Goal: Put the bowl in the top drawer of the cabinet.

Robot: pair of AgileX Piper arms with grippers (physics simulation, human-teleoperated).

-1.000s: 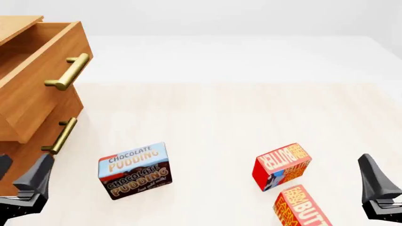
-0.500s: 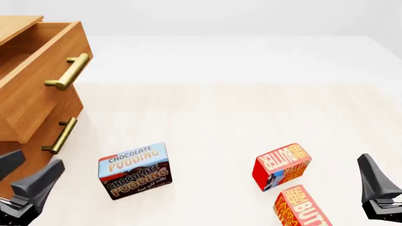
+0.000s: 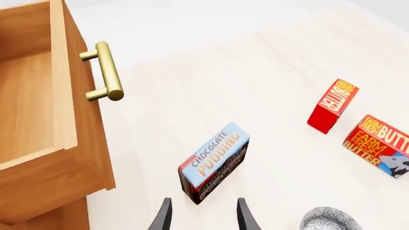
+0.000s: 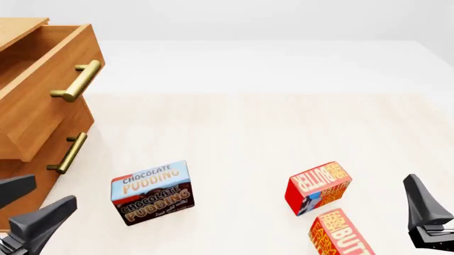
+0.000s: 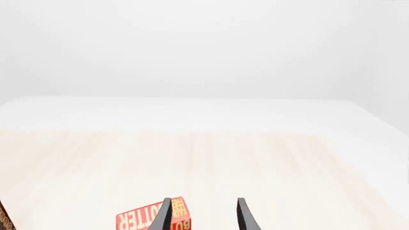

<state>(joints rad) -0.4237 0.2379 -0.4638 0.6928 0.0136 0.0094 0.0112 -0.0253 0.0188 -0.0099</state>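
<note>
The top drawer (image 4: 42,90) of the cabinet (image 4: 32,170) stands pulled out at far left. The bowl (image 3: 330,219) sits on the counter (image 4: 248,133) near the butter boxes (image 3: 377,143). Both end effectors — left (image 3: 201,218), right (image 5: 201,215) — have fingers apart, holding nothing.

Both hands are dark grey, almost black, with smooth matte surfaces. The left hand (image 4: 25,210) and right hand (image 4: 426,212) each carry slim, flat, blade-like fingers tapering to points.
</note>
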